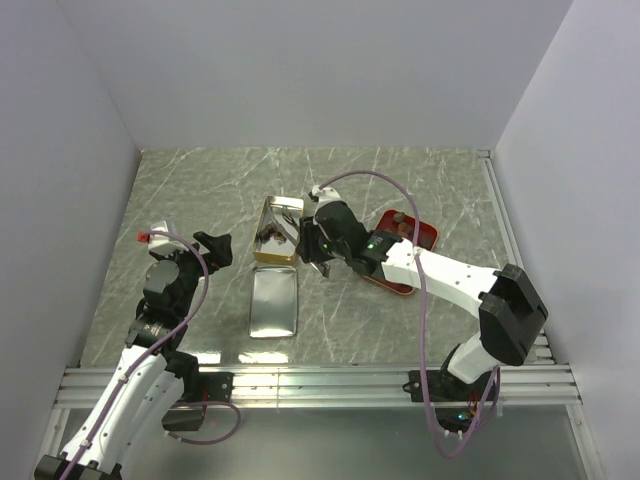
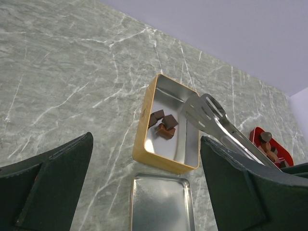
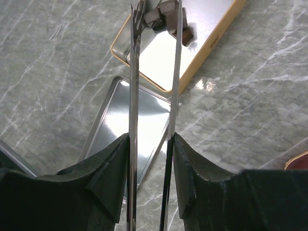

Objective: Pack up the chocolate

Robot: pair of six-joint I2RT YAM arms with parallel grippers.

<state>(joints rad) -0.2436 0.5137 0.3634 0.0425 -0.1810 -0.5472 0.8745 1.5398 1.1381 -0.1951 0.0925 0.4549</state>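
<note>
The right gripper clamps the handles of the long steel tongs, whose blades stand a narrow gap apart, and their flat tips look bare as far as the left wrist view shows. The tongs' long axis runs leftward from the right arm, with the tips hanging over the right side of the open gold rectangular tin. A cluster of small dark brown chocolate chunks lies on the tin's floor, just left of and below the tips. More chunks sit in the red square tray, behind the tongs on the right arm's side, so that arm looks best placed to fetch them. The left gripper hangs wide open and empty, well apart
</note>
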